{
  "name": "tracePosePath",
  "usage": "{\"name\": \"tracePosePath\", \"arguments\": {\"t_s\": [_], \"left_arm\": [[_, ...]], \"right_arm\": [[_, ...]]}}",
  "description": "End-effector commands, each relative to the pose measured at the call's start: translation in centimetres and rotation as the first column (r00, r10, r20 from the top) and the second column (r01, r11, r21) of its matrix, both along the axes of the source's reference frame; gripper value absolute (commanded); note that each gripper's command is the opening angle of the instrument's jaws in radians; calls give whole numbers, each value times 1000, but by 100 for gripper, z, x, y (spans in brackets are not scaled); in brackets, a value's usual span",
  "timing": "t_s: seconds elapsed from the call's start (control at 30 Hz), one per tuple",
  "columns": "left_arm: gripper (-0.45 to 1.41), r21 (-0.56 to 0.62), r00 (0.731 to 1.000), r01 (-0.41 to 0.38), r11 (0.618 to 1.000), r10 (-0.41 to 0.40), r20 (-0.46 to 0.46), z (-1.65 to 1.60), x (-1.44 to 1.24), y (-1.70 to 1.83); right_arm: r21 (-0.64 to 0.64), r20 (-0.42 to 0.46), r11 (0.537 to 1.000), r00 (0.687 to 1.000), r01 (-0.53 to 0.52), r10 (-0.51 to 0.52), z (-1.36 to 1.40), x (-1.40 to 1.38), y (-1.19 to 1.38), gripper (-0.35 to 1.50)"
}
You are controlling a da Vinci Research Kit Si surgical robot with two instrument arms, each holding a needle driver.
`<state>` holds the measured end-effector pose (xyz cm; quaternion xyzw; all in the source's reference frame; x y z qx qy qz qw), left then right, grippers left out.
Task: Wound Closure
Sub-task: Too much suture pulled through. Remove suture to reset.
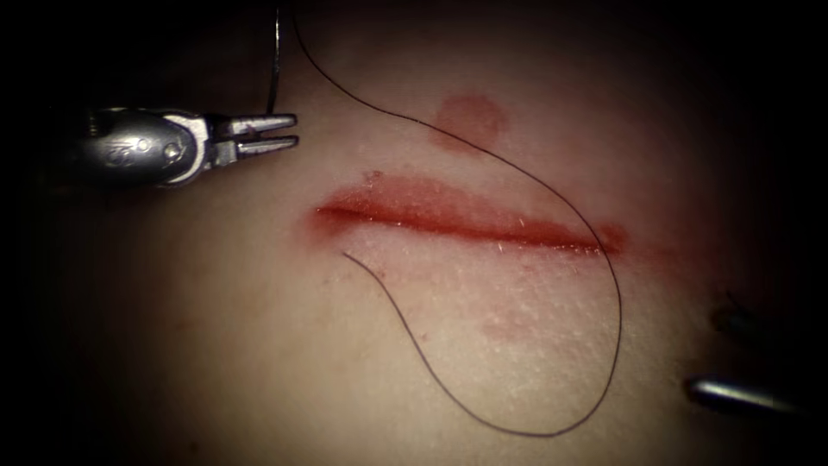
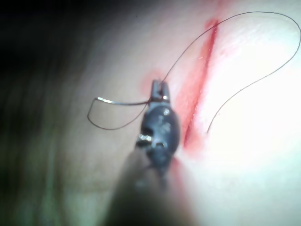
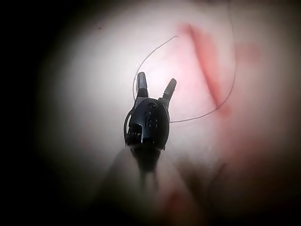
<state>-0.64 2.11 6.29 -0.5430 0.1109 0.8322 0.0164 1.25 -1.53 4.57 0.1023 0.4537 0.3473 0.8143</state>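
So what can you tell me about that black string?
The thread is thin, dark and slack. It trails from the needle gripped by the left tool, runs rightward across the tissue, crosses the right end of the cut, then loops back below it. Its free end lies near the cut's left end, on the surface.

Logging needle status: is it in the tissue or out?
Out. The left tool grips the needle near one end; its curve hangs free above the tissue.

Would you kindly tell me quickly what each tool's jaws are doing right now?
Left tool: shut on the needle, near its tip, clear of the tissue.
Right tool: open, holding nothing.
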Motion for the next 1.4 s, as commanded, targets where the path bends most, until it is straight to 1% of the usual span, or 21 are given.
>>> {"name": "tracePosePath", "arguments": {"t_s": [0.03, 0.13, 0.17, 0.23, 0.27, 0.37, 0.5, 0.57, 0.63, 0.7, 0.9, 1.03, 1.23, 1.27, 1.3, 1.33, 1.4], "left_arm": [[-35, -1, 1000, -1, 1000, 1, 1, 7, -5, 0], [-35, -1, 1000, -3, 1000, 3, 3, 7, -6, 0], [-35, -1, 1000, -3, 1000, 3, 3, 7, -6, 0], [-35, -1, 1000, -3, 1000, 3, 3, 7, -6, 0], [-35, -1, 1000, -3, 1000, 3, 3, 7, -6, 0], [-35, -1, 1000, -4, 1000, 4, 4, 7, -6, 0], [-35, -1, 1000, -4, 1000, 4, 4, 7, -6, 0], [-35, -1, 1000, -4, 1000, 4, 4, 7, -6, 0], [-35, -1, 1000, -4, 1000, 4, 4, 7, -6, 0], [-35, -1, 1000, -4, 1000, 4, 4, 7, -6, 0], [-35, -2, 1000, -4, 1000, 4, 4, 7, -6, -1], [-35, -1, 1000, -5, 1000, 5, 2, 7, -6, -1], [-35, -1, 1000, -5, 1000, 5, 2, 7, -6, -1], [-35, -1, 1000, -5, 1000, 5, 2, 7, -6, -1], [-35, -1, 1000, -5, 1000, 5, 2, 7, -6, -1], [-35, -1, 1000, -5, 1000, 5, 2, 7, -6, -1], [-35, 0, 1000, -7, 1000, 7, 0, 7, -6, -2]], "right_arm": [[-11, -6, 999, 999, 41, -41, 10, 53, 3, 148], [-17, 17, 997, 997, 75, -75, 33, 99, 14, 148], [-13, 32, 996, 996, 88, -87, 46, 118, 18, 148], [-6, 77, 994, 991, 112, -111, 68, 144, 22, 148], [-4, 105, 992, 987, 123, -122, 83, 160, 25, 148], [6, 170, 988, 974, 154, -153, 122, 197, 29, 148], [8, 268, 983, 947, 184, -179, 168, 229, 28, 148], [12, 306, 981, 933, 195, -189, 190, 240, 27, 148], [11, 344, 981, 920, 194, -186, 207, 244, 28, 148], [-16, 401, 978, 898, 206, -183, 222, 245, 30, 148], [-70, 521, 976, 842, 204, -139, 250, 240, 39, 148], [-79, 556, 974, 821, 210, -132, 264, 241, 40, 148], [-69, 567, 974, 812, 215, -139, 281, 240, 36, 146], [-63, 555, 973, 818, 221, -150, 284, 239, 35, 141], [-49, 539, 971, 825, 232, -170, 287, 239, 34, 130], [-25, 514, 967, 833, 253, -204, 290, 237, 32, 94], [22, 456, 956, 848, 293, -271, 292, 234, 28, -7]]}}
